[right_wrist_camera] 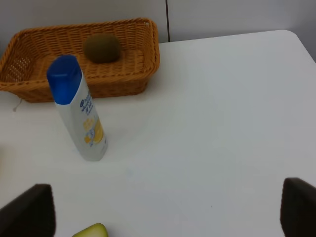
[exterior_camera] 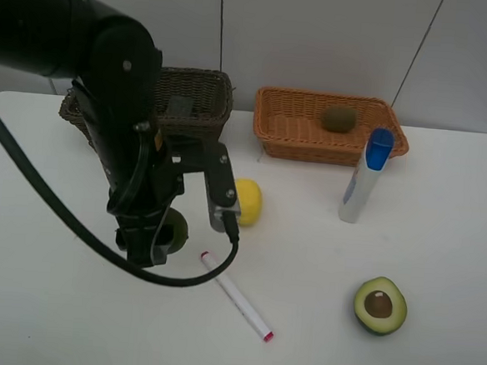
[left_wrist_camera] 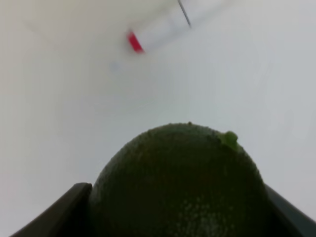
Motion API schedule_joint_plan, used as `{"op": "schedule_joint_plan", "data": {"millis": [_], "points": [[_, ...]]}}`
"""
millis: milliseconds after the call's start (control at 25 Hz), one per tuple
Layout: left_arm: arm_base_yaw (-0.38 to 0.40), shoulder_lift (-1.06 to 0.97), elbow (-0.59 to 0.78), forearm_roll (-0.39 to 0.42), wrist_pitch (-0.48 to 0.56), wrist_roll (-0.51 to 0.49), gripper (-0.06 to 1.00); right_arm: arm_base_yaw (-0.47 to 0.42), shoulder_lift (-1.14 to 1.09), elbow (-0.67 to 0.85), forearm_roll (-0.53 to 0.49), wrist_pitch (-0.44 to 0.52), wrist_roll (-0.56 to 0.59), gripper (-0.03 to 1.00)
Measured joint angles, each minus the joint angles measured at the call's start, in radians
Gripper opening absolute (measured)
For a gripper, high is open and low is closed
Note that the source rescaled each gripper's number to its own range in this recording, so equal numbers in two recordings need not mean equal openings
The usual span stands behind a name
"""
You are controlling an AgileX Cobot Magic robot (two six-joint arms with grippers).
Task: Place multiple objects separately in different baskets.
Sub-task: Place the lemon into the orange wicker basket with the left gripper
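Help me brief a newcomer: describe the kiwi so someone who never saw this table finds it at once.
At the far edge of the table stand two wicker baskets; take the shallow orange-tan basket, right of the dark basket. The kiwi lies inside it: a dull brownish oval, the only thing there, unlike the yellow lemon outside.

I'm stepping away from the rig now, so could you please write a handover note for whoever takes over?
Left pincer: shut on the avocado, above the table.
Right pincer: open, empty.
Done: kiwi in the orange basket.
To do: avocado, lemon, marker, half avocado and the standing tube are all outside the baskets. The contents of the dark basket are unclear.
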Motion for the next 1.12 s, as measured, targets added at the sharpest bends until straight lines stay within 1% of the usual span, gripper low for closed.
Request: {"op": "schedule_joint_plan", "data": {"millis": [80, 160, 240, 360, 440, 520, 640, 760, 840, 880, 920, 960, 1000, 1080, 1120], "points": [[0.0, -0.016, -0.114, 0.001, 0.014, -0.068, 0.58, 0.0, 0.0, 0.0, 0.0, 0.0, 0.0, 1.0], [0.003, -0.004, -0.214, 0.005, -0.034, -0.148, 0.58, 0.0, 0.0, 0.0, 0.0, 0.0, 0.0, 1.0], [0.014, 0.043, -0.317, 0.003, -0.122, -0.259, 0.58, 0.0, 0.0, 0.0, 0.0, 0.0, 0.0, 1.0], [0.041, 0.171, -0.459, 0.003, -0.276, -0.426, 0.58, 0.0, 0.0, 0.0, 0.0, 0.0, 0.0, 1.0], [0.058, 0.283, -0.559, 0.003, -0.362, -0.505, 0.58, 0.0, 0.0, 0.0, 0.0, 0.0, 0.0, 1.0], [0.07, 0.413, -0.674, 0.004, -0.421, -0.546, 0.58, 0.0, 0.0, 0.0, 0.0, 0.0, 0.0, 1.0], [0.081, 0.587, -0.844, 0.007, -0.482, -0.561, 0.58, 0.0, 0.0, 0.0, 0.0, 0.0, 0.0, 1.0], [0.083, 0.736, -1.0, 0.007, -0.501, -0.568, 0.58, 0.0, 0.0, 0.0, 0.0, 0.0, 0.0, 1.0], [0.085, 0.817, -1.077, 0.007, -0.501, -0.568, 0.58, 0.0, 0.0, 0.0, 0.0, 0.0, 0.0, 1.0], [0.088, 0.842, -1.106, 0.007, -0.501, -0.568, 0.59, 0.0, 0.0, 0.0, 0.0, 0.0, 0.0, 1.0], [0.091, 0.866, -1.128, 0.008, -0.501, -0.568, 0.67, 0.0, 0.0, 0.0, 0.0, 0.0, 0.0, 1.0], [0.093, 0.883, -1.144, 0.008, -0.501, -0.568, 0.8, 0.0, 0.0, 0.0, 0.0, 0.0, 0.0, 1.0], [0.094, 0.892, -1.153, 0.008, -0.503, -0.568, 0.89, 0.0, 0.0, 0.0, 0.0, 0.0, 0.0, 1.0], [0.095, 0.896, -1.161, 0.008, -0.509, -0.568, 0.97, 0.0, 0.0, 0.0, 0.0, 0.0, 0.0, 1.0], [0.097, 0.895, -1.163, 0.008, -0.513, -0.568, 0.99, 0.0, 0.0, 0.0, 0.0, 0.0, 0.0, 1.0]]}}
